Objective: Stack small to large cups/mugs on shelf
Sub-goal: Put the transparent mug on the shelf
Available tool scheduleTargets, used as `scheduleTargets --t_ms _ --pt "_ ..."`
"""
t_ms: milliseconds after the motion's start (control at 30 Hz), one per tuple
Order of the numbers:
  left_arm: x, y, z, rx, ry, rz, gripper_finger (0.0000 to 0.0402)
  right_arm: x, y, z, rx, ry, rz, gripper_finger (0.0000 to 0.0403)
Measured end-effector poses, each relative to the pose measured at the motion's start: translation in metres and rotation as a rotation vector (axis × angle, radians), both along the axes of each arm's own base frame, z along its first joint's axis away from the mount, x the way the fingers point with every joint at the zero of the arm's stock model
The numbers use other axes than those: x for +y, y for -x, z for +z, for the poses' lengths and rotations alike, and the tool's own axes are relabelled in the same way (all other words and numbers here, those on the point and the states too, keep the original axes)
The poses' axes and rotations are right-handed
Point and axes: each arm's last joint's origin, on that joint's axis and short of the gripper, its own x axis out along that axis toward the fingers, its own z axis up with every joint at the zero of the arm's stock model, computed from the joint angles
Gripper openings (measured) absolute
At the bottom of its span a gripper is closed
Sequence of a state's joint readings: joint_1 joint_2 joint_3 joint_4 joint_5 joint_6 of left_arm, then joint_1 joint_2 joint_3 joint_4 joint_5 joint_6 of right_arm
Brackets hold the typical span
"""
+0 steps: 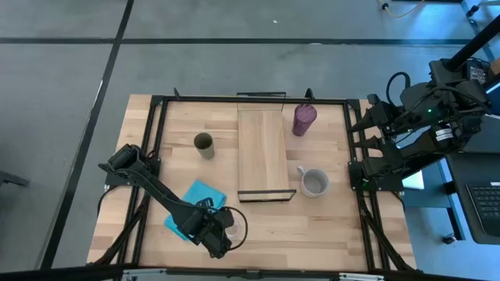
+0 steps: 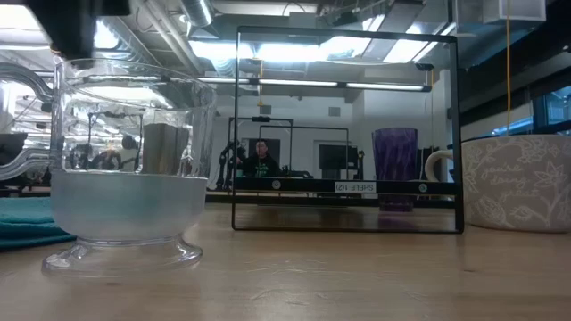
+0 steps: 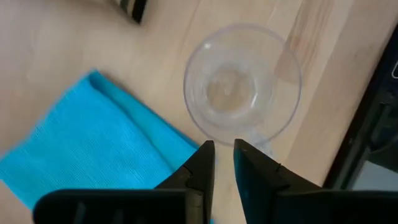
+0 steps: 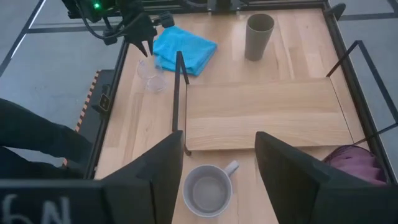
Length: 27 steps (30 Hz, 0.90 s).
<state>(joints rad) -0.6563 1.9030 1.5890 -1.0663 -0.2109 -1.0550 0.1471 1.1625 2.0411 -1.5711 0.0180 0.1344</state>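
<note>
Fingers of the left gripper point(image 3: 224, 163), nearly closed and empty, hover above the tiny clear glass point(image 3: 241, 82) by the near edge, while the shelf point(image 1: 261, 147) is bare, so nothing seems stacked yet.

The left gripper point(image 3: 224, 163) hangs above the wooden table point(image 3: 74, 43), its two dark fingers point(image 3: 200, 168) nearly together. Just beyond the fingertips stands the small clear glass point(image 3: 241, 84), seen from above. A turquoise cloth point(image 3: 93, 143) lies beside the glass.
</note>
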Motion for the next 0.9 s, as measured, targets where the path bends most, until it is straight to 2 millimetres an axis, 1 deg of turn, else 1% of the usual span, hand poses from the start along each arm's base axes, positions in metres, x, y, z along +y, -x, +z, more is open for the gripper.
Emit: scheduleTargets --t_ms 167,300,367,467,600,767,900 --pt "-0.015 0.008 0.001 -0.022 0.078 0.101 0.0075 0.000 0.000 0.000 0.001 -0.008 -0.025 0.0200" --pt "-0.034 0.014 0.003 -0.124 0.141 0.183 0.0089 0.000 0.000 0.000 0.000 -0.004 -0.023 0.0200" --pt "-0.039 0.016 0.004 -0.162 0.162 0.238 0.0097 -0.001 0.000 0.000 -0.001 0.003 -0.021 0.0200" --pt "-0.039 0.018 0.004 -0.183 0.150 0.312 0.0110 -0.001 0.000 0.000 -0.005 0.036 -0.033 0.0200" --pt "-0.036 0.020 0.002 -0.161 0.123 0.337 0.0126 -0.002 0.000 0.000 -0.007 0.055 -0.054 0.0200" --pt "-0.037 0.025 -0.008 -0.145 0.099 0.327 0.0142 -0.002 0.000 0.000 -0.006 0.042 -0.065 0.0200" --pt "-0.038 0.031 -0.019 -0.139 0.083 0.322 0.0146 -0.002 0.000 0.000 -0.004 0.024 -0.058 0.0200"
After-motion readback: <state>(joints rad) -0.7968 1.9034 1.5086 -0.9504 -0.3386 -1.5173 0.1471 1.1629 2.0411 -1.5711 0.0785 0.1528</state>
